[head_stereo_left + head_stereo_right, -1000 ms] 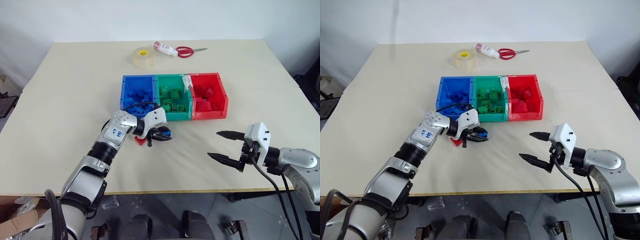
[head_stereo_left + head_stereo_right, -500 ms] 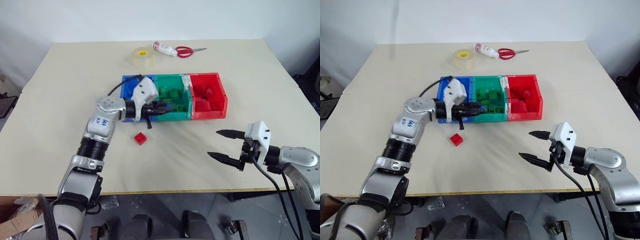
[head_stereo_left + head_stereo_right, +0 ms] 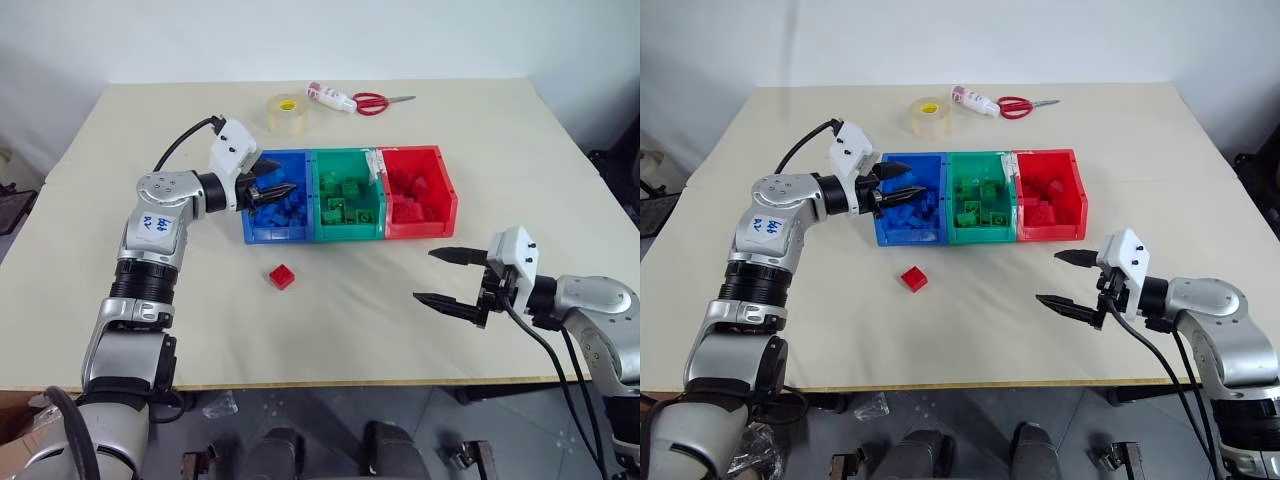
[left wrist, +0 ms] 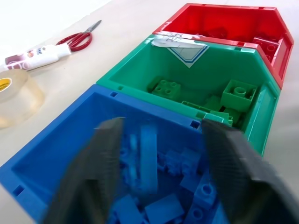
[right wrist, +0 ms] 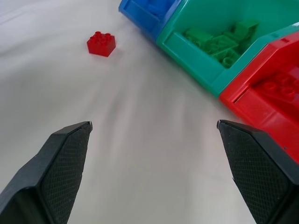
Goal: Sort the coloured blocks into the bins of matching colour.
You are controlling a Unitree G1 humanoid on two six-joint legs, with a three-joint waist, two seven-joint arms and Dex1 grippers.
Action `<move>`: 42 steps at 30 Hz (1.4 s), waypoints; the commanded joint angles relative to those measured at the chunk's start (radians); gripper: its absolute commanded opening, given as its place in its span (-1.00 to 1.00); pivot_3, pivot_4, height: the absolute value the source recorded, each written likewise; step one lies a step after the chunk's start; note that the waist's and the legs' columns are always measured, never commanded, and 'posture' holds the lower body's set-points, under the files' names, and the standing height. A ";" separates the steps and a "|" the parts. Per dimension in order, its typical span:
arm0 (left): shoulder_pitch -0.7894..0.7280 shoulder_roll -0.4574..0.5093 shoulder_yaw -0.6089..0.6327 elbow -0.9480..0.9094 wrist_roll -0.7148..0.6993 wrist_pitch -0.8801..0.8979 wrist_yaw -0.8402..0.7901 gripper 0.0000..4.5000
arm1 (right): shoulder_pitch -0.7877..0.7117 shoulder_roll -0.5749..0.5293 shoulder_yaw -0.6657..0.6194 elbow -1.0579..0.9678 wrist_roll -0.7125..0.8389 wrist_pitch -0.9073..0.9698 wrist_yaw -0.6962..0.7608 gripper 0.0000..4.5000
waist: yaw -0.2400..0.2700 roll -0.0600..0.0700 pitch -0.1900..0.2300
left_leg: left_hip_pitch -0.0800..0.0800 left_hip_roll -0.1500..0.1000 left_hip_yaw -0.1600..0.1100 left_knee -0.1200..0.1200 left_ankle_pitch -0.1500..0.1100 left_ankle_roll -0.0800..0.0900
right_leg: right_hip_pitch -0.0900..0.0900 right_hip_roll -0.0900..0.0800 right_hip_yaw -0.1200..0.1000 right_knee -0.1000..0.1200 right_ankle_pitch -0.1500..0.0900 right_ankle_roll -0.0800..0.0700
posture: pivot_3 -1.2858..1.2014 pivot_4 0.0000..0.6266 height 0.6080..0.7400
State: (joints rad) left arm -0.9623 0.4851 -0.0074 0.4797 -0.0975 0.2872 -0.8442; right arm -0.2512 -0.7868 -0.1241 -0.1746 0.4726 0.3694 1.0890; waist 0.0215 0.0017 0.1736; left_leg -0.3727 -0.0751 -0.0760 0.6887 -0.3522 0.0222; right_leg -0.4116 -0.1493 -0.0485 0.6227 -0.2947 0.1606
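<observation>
**One red block left on the table, between the two arms**

Your left gripper (image 3: 278, 190) hangs over the blue bin (image 3: 262, 231), jaws parted and empty; in its wrist view the fingers (image 4: 93, 172) frame a heap of blue blocks (image 4: 161, 205) with nothing between them. Your right gripper (image 3: 447, 277) hovers low over the bare table (image 3: 520, 150), jaws spread wide and likewise empty.

The remaining loose piece is the red block (image 3: 282, 276), lying studs up on the table just in front of the blue bin, well apart from the red bin (image 3: 445, 195) at the far right of the row, with the green bin (image 3: 349, 230) between. It is short and nearly square, set slightly askew to the bins' front edge. From the right jaws it lies well off to the robot's left; from the left jaws it lies nearer, below and back toward the robot. The left arm looks the closer choice.
</observation>
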 commanded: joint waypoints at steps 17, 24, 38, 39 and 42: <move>0.373 0.334 0.137 -0.395 -0.227 0.051 -0.361 0.99 | -0.054 -0.006 0.013 0.050 -0.007 -0.037 0.052 1.00 | -0.029 0.001 0.000 | 0.001 0.001 -0.001 -0.004 0.000 0.000 | -0.001 0.000 0.001 0.001 0.000 0.000 | 0.03 -0.52 1.00; 0.720 0.472 0.327 -0.504 -0.334 0.018 -0.472 0.99 | -0.068 -0.011 0.015 0.073 -0.009 -0.042 0.077 1.00 | -0.022 0.001 0.000 | 0.002 0.001 -0.001 -0.004 0.000 0.000 | -0.001 0.000 0.002 -0.001 0.000 -0.001 | 0.03 -0.52 1.00; 0.770 0.307 0.147 -0.673 -0.256 0.073 -0.185 0.99 | -0.135 0.012 0.042 0.111 -0.022 -0.052 0.094 1.00 | -0.017 0.001 0.000 | 0.002 0.001 -0.003 -0.005 -0.001 0.000 | 0.001 -0.001 0.002 -0.001 0.000 -0.001 | 0.03 -0.52 1.00; 0.755 0.276 0.121 -0.664 -0.240 0.059 -0.162 0.99 | -0.132 0.013 0.041 0.107 -0.021 -0.051 0.093 1.00 | -0.016 0.001 0.000 | 0.002 0.000 -0.002 -0.004 0.000 0.000 | 0.000 -0.001 0.002 -0.001 0.000 -0.001 | 0.03 -0.52 1.00; 0.704 0.182 0.041 -0.608 -0.177 0.026 -0.092 0.99 | -0.114 0.013 0.031 0.082 -0.015 -0.044 0.083 1.00 | -0.017 0.001 0.000 | 0.002 0.000 -0.002 -0.004 0.000 0.000 | 0.001 -0.001 0.001 -0.001 0.000 -0.001 | 0.03 -0.52 1.00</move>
State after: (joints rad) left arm -0.2405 0.6794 0.0517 -0.1454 -0.3070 0.3456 -0.9763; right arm -0.3744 -0.7713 -0.0747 -0.0501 0.4409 0.3297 1.1770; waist 0.0046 0.0026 0.1734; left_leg -0.3706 -0.0747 -0.0774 0.6847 -0.3527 0.0219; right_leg -0.4113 -0.1497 -0.0471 0.6221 -0.2951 0.1595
